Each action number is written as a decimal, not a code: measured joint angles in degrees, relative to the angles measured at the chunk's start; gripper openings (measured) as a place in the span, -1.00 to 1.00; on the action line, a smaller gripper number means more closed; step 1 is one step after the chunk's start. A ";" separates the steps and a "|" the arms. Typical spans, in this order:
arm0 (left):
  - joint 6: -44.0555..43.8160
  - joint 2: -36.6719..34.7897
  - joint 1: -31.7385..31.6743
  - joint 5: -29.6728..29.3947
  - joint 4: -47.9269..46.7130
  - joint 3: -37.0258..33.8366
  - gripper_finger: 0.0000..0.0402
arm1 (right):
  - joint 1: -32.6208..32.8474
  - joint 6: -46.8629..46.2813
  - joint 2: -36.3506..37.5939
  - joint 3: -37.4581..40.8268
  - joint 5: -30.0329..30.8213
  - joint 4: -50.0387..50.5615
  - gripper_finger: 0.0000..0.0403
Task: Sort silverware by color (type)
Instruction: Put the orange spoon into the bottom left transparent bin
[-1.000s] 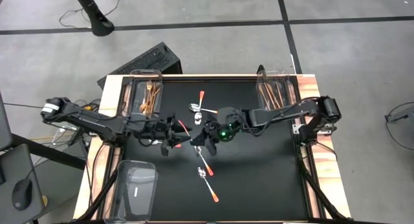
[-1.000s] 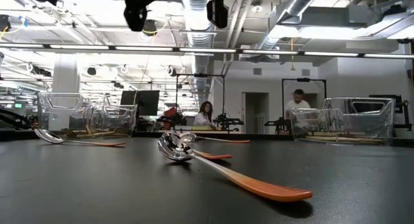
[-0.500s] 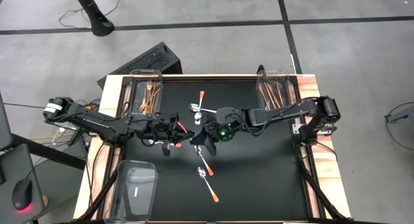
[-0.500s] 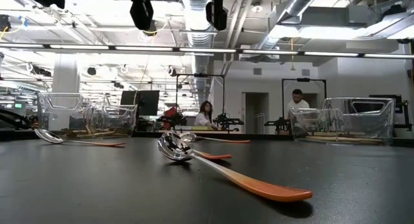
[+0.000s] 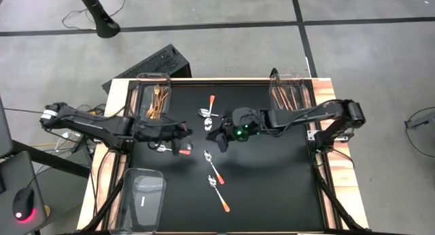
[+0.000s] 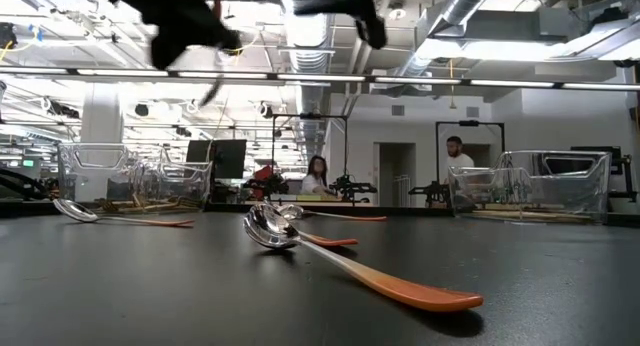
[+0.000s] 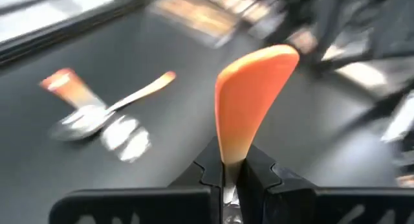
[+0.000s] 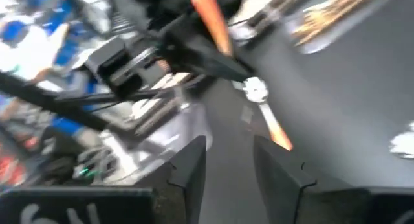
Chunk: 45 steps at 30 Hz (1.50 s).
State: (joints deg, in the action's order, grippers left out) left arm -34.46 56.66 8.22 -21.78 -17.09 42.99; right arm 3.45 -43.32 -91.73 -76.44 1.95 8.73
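On the black worktop, two silver spoons with orange-red handles (image 5: 215,171) lie end to end near the middle, running toward the front edge. Two more spoons (image 5: 209,113) lie near the back edge. Another orange-handled spoon (image 7: 249,101) stands clamped, handle up. Gold forks (image 5: 158,99) fill the back-left corner; copper knives (image 5: 285,99) the back-right.

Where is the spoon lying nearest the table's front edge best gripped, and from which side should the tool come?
Grip that spoon on its orange handle, about midway, coming straight down and closing across its width. It lies flat on the black table; the handle is slim and straight, while its bowl end lies close to the neighbouring spoon.
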 joint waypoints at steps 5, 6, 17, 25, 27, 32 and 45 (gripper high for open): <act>-14.60 0.24 1.72 -2.94 -27.19 11.17 -0.98 | -2.03 2.00 3.36 0.00 2.74 9.51 -0.25; -18.19 0.43 2.18 -2.23 -31.67 13.18 -0.98 | -2.65 2.63 3.73 0.00 2.72 11.49 -0.26; -53.76 0.92 20.26 6.58 -48.74 14.70 -0.97 | -3.78 4.23 3.18 0.04 2.30 19.31 -0.34; -80.53 2.77 37.39 7.71 -48.93 10.41 -0.96 | -1.39 5.11 1.98 -0.03 1.89 19.11 -0.36; -83.56 3.63 39.18 8.68 -48.80 9.93 -0.96 | -0.93 6.11 1.04 0.04 -0.17 19.68 -0.36; -84.84 6.25 40.75 13.88 -46.11 7.84 -0.92 | 0.59 4.81 -3.33 0.10 -4.05 18.14 -0.41; -80.69 10.15 40.78 15.85 -31.33 3.47 -0.36 | 5.56 -7.59 -15.30 0.04 -1.96 15.79 -0.28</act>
State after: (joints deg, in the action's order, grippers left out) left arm -115.15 66.81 48.99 -5.93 -48.41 46.46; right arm 9.00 -50.91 -107.03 -76.40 -0.01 24.53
